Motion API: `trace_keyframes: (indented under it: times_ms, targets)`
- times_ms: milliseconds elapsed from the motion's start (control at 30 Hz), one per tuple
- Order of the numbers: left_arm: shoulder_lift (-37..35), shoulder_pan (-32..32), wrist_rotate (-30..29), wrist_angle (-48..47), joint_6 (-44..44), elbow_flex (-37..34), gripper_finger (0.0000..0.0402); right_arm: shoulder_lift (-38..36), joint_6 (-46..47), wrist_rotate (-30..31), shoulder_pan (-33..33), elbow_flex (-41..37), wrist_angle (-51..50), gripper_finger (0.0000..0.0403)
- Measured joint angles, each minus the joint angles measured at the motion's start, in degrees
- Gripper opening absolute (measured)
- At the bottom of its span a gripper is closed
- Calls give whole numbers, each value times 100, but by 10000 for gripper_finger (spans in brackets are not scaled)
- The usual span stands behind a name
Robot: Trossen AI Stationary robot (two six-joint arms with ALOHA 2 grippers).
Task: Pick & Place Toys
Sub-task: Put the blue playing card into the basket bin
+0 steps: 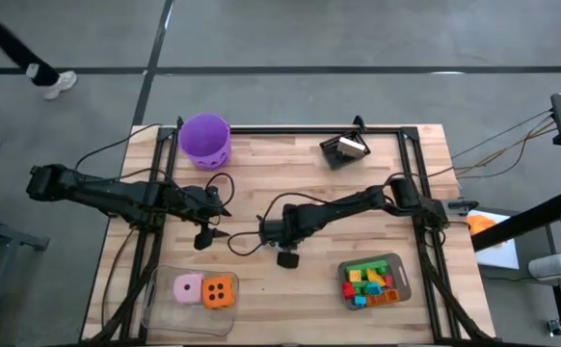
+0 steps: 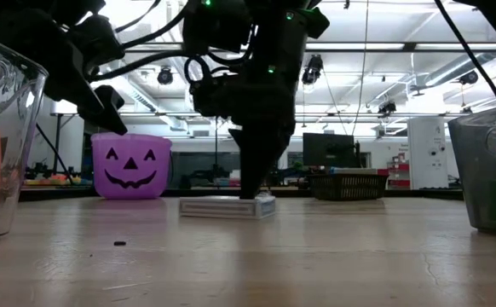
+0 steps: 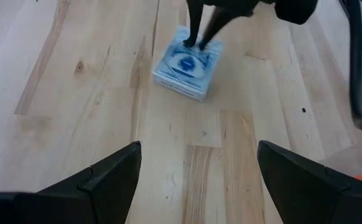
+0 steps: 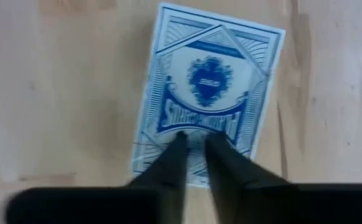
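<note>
A white-blue card pack (image 4: 209,93) lies flat on the wooden table near its middle; it also shows in the left wrist view (image 3: 188,62) and the low view (image 2: 227,206). The right arm hides it in the high view. My right gripper (image 4: 194,142) stands over the pack, fingers shut and pointing down. My left gripper (image 3: 199,180) is open and empty, raised above the table to the pack's left (image 2: 103,94). Pink and orange dice (image 1: 203,291) sit in a clear bin. Coloured bricks (image 1: 369,281) lie in a grey tray. My right gripper comes from above, pointing down, with its shut fingertips (image 4: 180,144) set on the pack's top face (image 4: 196,124), toward one short end. Nothing is pinched between the fingers. The pack lies flat on the table.
A purple bucket (image 1: 205,138) stands at the far left. A black basket (image 1: 345,147) sits at the far right. The clear bin (image 1: 189,299) is at the near left and the grey tray (image 1: 396,265) at the near right. A person's legs show beyond the table's far left.
</note>
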Motion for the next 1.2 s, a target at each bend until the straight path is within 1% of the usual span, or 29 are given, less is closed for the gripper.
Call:
trace_keyframes:
  times_ms: [33, 67, 167, 267, 433, 667, 767, 867, 967, 1033, 1200]
  targets:
    - [0, -1, 0, 0, 0, 0, 324, -2, -33, 71, 13, 0, -57, 33]
    - [-2, 0, 0, 0, 0, 0, 324, -2, -54, 173, 30, 0, -111, 29]
    - [0, -1, 1, 0, -2, 0, 324, -14, -54, 566, 101, -2, -293, 20]
    - [0, -1, 1, 1, -1, 0, 324, -93, -52, 1082, 192, -16, -495, 18]
    - [0, -1, 0, 0, 0, 0, 324, -333, 27, 1356, 257, -63, -786, 18]
    - [0, 0, 0, 2, 0, 0, 324, -931, 101, 1895, 267, -71, -1045, 18]
    - [0, -2, 0, 0, -1, 0, 324, -1062, 119, 1847, 265, -90, -1044, 18]
    - [0, -1, 0, 0, -2, 0, 324, -1176, 137, 1420, 273, -84, -912, 18]
    - [0, 0, 0, 0, 0, 0, 324, -1175, 160, 990, 294, -193, -563, 18]
    - [-1, 0, 0, 0, 0, 0, 324, -1160, 165, 807, 304, -290, -362, 18]
    - [0, 0, 0, 0, -1, 0, 324, -1069, 288, 688, 276, -445, -225, 20]
